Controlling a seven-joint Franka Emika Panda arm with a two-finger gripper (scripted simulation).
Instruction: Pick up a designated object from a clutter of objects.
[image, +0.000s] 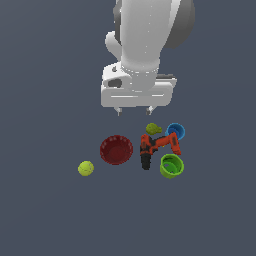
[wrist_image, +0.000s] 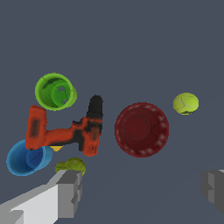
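Wide-open jaws (wrist_image: 142, 192) above the clutter, olive-green lump (wrist_image: 71, 166) just beside 1 fingertip (wrist_image: 70, 192), outside the gap.

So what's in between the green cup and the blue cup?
The orange-and-black power drill lies between the green cup and the blue cup. Both the exterior and wrist views show it.

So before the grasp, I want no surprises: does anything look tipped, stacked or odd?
The power drill lies on its side, with its handle end over the rim of the blue cup. The olive-green lump sits close beside both. Nothing is spilled.
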